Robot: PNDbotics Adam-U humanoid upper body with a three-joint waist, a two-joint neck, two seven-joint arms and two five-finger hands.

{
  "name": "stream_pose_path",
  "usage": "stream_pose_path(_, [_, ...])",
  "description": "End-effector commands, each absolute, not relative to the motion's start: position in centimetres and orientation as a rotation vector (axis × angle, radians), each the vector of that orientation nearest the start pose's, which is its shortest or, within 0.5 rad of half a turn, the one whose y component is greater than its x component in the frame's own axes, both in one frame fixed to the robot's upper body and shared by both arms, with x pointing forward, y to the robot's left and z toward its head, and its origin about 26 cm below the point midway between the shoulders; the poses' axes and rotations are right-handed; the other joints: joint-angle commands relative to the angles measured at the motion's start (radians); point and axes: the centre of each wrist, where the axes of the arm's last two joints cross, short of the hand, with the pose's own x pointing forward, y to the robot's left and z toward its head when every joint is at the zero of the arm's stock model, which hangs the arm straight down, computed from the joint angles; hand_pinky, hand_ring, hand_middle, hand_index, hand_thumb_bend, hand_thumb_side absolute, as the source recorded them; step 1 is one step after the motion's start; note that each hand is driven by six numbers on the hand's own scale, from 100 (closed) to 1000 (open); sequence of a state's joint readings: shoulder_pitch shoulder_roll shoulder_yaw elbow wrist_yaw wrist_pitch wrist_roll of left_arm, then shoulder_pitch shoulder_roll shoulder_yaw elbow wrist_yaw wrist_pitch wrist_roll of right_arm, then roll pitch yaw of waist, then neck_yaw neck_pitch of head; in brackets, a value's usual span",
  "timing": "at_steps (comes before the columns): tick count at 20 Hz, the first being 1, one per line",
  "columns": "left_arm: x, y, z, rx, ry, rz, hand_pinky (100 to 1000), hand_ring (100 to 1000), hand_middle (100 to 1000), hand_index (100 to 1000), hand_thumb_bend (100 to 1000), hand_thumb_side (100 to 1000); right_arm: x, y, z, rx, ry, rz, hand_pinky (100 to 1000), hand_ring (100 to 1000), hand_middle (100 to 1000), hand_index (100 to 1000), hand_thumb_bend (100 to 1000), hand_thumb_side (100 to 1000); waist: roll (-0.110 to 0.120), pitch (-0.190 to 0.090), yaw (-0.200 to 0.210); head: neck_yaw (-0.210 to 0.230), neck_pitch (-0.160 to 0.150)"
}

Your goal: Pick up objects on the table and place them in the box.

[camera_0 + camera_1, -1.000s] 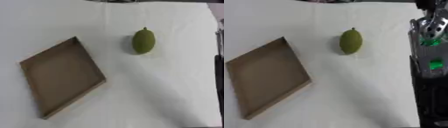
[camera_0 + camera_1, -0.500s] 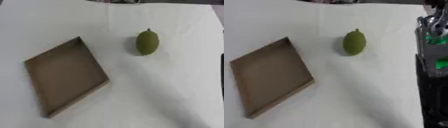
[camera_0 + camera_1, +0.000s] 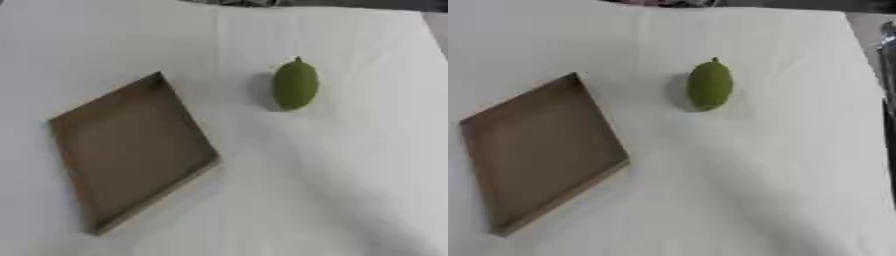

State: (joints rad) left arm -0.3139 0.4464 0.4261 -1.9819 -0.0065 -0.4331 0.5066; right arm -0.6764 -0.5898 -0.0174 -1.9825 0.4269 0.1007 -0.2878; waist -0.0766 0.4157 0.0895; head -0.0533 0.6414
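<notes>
A green oval fruit (image 3: 295,85) with a small stem tip lies on the white table, right of centre and toward the far side. A shallow brown cardboard box (image 3: 131,147) sits on the left, turned like a diamond, with nothing inside it. A thin blurred strip of my right arm (image 3: 890,115), silver above and black below, shows only at the right edge of the right eye view, well clear of the fruit. My left hand shows in neither view.
The white tablecloth (image 3: 332,190) covers the whole table. The table's far edge (image 3: 350,9) runs along the top, with dark floor past the upper right corner.
The whole picture has shifted, so the camera moved; my right arm now shows only as a sliver at the edge. Fruit and box lie where they were.
</notes>
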Motion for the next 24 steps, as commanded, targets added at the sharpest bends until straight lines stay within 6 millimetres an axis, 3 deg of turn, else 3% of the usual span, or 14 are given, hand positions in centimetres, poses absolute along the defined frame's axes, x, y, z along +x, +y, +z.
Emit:
stream_pose_path(1, [26.8,38.6,26.1,-0.961,3.106,-0.390,588,532,515,739,100,601,30.4,-26.7,33.9,1.470,3.061,-0.636,836,779,828,857,100,455,0.011,-0.026,-0.002,0.014,0.005])
stream_pose_path(5, [26.4,39.1,25.6,-1.011,3.089,-0.365,589,534,516,741,100,598,30.3,-27.2,33.7,1.676,2.931,-0.868,835,803,842,871,100,351,0.016,-0.023,-0.001,0.014,0.001])
stream_pose_path(8, [26.3,39.3,25.5,-1.023,3.078,-0.365,589,534,517,741,100,597,29.6,-27.4,34.0,1.788,2.828,-1.009,835,809,846,875,100,328,0.022,-0.021,0.003,0.010,-0.004])
stream_pose_path(13, [26.1,39.5,24.9,-1.055,3.072,-0.344,588,533,516,740,100,582,29.1,-27.5,34.4,1.850,2.695,-1.291,842,841,865,893,100,257,0.035,-0.014,0.009,-0.005,-0.023])
stream_pose_path(18, [26.2,39.2,24.8,-1.037,3.081,-0.339,587,534,517,739,100,585,28.6,-28.2,35.2,1.848,2.600,-1.521,848,868,877,903,100,277,0.040,-0.008,0.020,-0.022,-0.034])
stream_pose_path(24, [26.4,39.0,24.8,-1.025,3.095,-0.313,586,533,517,738,100,590,28.8,-27.5,34.7,1.767,2.565,-1.768,858,892,892,920,100,343,0.035,-0.007,0.025,-0.029,-0.037])
